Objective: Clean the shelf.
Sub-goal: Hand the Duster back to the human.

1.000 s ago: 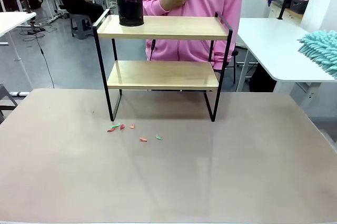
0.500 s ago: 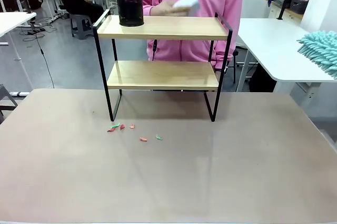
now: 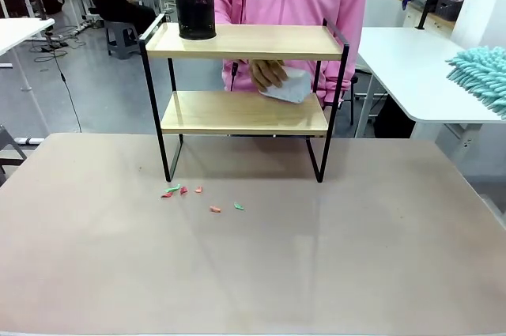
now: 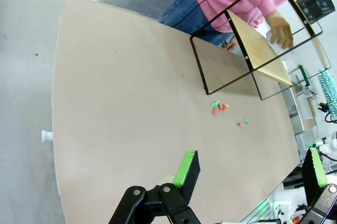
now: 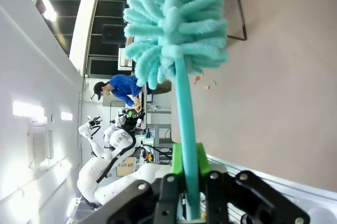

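Observation:
The shelf (image 3: 245,42) stands at the table's far side, with two light boards in a black frame. A black mesh cup (image 3: 194,9) sits on the left of its top board. A person in a pink top presses a white cloth (image 3: 288,87) on the right of the lower board with one hand (image 3: 267,73). In the left wrist view my left gripper (image 4: 250,168) is open and holds nothing, well back from the shelf (image 4: 260,50). My right gripper (image 5: 188,166) is shut on the handle of a teal fluffy duster (image 5: 176,18); the duster head (image 3: 482,75) shows at the front view's right edge.
Several small red and green scraps (image 3: 198,195) lie on the brown table (image 3: 253,273) just in front of the shelf's left legs, also seen as scraps (image 4: 224,109) from the left wrist. White side tables (image 3: 411,67) stand to the right and left.
The person's hand with the white cloth has come down from above the top board to the lower board. The duster head has not moved.

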Controlling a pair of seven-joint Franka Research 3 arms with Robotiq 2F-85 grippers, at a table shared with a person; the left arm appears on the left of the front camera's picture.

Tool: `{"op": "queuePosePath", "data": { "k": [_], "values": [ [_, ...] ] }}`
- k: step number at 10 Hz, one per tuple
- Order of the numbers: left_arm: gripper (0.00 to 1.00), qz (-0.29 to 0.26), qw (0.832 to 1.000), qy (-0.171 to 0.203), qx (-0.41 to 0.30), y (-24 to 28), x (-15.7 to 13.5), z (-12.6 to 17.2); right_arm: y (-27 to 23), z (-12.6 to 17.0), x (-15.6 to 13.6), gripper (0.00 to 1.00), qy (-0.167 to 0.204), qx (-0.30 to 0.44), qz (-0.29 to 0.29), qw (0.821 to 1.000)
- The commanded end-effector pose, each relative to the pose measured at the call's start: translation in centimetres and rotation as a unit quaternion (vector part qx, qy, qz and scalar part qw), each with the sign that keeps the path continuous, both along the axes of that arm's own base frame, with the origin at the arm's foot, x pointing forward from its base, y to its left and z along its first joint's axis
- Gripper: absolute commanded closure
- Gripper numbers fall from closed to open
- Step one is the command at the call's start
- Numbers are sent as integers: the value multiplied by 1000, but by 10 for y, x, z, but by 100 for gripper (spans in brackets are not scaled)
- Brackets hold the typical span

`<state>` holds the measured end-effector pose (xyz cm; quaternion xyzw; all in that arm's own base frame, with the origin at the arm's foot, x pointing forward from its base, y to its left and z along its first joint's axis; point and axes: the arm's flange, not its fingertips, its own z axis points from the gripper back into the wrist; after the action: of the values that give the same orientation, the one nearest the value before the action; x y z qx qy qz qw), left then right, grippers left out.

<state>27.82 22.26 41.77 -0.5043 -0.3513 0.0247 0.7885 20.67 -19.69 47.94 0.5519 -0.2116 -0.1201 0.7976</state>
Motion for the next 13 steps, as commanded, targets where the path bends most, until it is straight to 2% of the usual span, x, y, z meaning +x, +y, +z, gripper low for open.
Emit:
{"op": "queuePosePath", "data": {
  "k": [1,2,3,4,5,6,7,8,9,10,11,12,13],
  "values": [
    [0,-60,998,-36,-7,-24,7,35,0,35,2,88,-47,-25,37,998],
    [0,-142,987,-71,-10,-63,11,67,-1,74,4,88,-98,-34,115,988],
    [0,-198,977,-83,1,-106,16,86,7,103,2,88,-131,-58,162,976],
    [0,-252,964,-81,11,-153,19,97,33,120,-11,88,-170,-73,264,947],
    [0,-294,953,-70,10,-190,19,97,62,121,-20,88,-178,-91,367,909],
    [0,-349,936,-50,13,-224,14,91,91,116,-24,88,-165,-122,443,873],
    [0,-384,923,-32,12,-254,9,82,117,108,-29,88,-160,-147,525,823],
    [0,-386,923,7,-8,-266,4,72,136,94,-34,88,-145,-186,566,790],
    [0,-363,930,-51,24,-245,13,97,111,86,-35,88,-140,-211,452,856],
    [0,-363,930,-51,24,-245,13,97,133,113,-34,88,-119,-132,477,861],
    [0,-363,930,-51,24,-245,13,97,140,98,-34,88,-113,-167,497,844],
    [0,-363,930,-51,24,-245,13,97,146,87,-22,88,-87,-149,564,808],
    [0,-371,928,-36,18,-252,16,94,174,89,-2,88,-75,-172,607,772]
  ]
}}
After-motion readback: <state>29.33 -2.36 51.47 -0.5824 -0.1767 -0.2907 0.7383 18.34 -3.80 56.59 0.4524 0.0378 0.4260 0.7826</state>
